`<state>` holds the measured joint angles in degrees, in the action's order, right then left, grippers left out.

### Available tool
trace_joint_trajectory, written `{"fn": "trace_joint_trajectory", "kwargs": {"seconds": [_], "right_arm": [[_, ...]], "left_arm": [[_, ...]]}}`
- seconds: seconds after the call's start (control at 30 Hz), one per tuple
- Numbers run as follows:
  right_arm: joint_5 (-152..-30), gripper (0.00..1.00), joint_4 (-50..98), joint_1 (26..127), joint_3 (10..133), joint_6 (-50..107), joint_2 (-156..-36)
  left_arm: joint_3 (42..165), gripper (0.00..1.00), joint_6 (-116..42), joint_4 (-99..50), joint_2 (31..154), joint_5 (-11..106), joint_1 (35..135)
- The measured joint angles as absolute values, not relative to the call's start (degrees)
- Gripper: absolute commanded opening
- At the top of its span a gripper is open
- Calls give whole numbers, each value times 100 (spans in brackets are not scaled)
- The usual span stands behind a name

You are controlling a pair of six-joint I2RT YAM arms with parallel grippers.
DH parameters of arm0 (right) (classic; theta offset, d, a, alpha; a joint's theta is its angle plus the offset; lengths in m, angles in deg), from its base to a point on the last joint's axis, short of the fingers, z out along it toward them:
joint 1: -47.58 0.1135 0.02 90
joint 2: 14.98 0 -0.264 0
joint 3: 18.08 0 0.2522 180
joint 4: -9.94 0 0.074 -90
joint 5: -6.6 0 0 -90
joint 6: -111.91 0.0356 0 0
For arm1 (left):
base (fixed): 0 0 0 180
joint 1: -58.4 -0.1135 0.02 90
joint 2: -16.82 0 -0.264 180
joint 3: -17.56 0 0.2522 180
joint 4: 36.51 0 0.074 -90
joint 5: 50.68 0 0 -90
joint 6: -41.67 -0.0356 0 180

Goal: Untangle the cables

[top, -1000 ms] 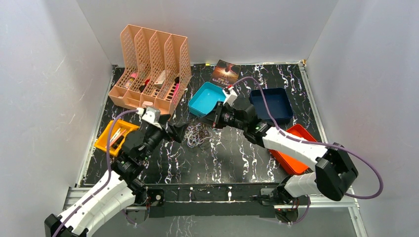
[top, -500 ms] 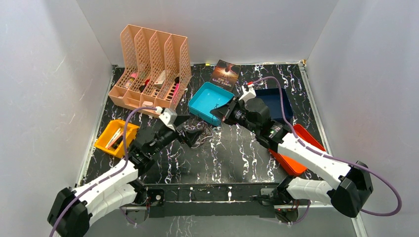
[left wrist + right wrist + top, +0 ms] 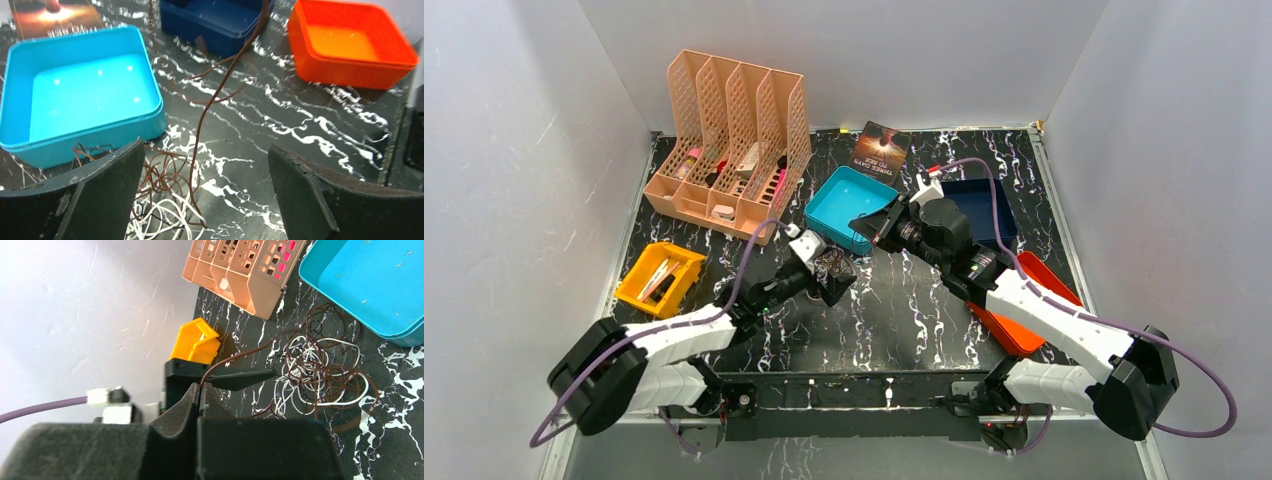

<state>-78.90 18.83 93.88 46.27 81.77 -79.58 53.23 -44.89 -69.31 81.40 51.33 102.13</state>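
A tangle of brown and white cables [image 3: 832, 266] lies on the black marbled table just in front of the teal tray [image 3: 844, 208]. It also shows in the left wrist view [image 3: 160, 200] and the right wrist view [image 3: 320, 367]. My left gripper [image 3: 832, 282] is open, its jaws spread wide over the tangle's near edge. My right gripper [image 3: 864, 222] is shut on one brown cable [image 3: 215, 95], which runs in a loose curve from the tangle up to its fingertips [image 3: 201, 387].
A navy tray [image 3: 974, 205] and an orange tray [image 3: 1024, 300] sit at the right. A peach file rack [image 3: 734, 150] stands at the back left, a yellow bin [image 3: 660, 278] at the left, and a booklet [image 3: 882, 148] at the back.
My left gripper has moved right and forward over the tangle. My right gripper has lifted a little, pulling the brown cable up.
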Motion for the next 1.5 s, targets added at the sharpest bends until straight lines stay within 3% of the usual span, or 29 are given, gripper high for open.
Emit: {"fn": "trace_joint_trajectory", "kwargs": {"seconds": [0.13, 0.47, 1.07, 1.5], "right_arm": [[-7952, 0, 1886, 9388, 4627, 8177, -7918], [-7851, 0, 1953, 9388, 5147, 7869, -7169], [-7062, 0, 2670, 9388, 6826, 6105, -6450], [-5993, 0, 2860, 9388, 7394, 4885, -5923]], "left_arm": [[5358, 72, -4679, -7139, 8922, 4726, 10316], [5343, 65, -4698, -7565, 9875, 4164, 10385], [5019, 64, -4462, -8184, 10374, 3646, 10392], [4936, 63, -4392, -8339, 10655, 3399, 10392]]}}
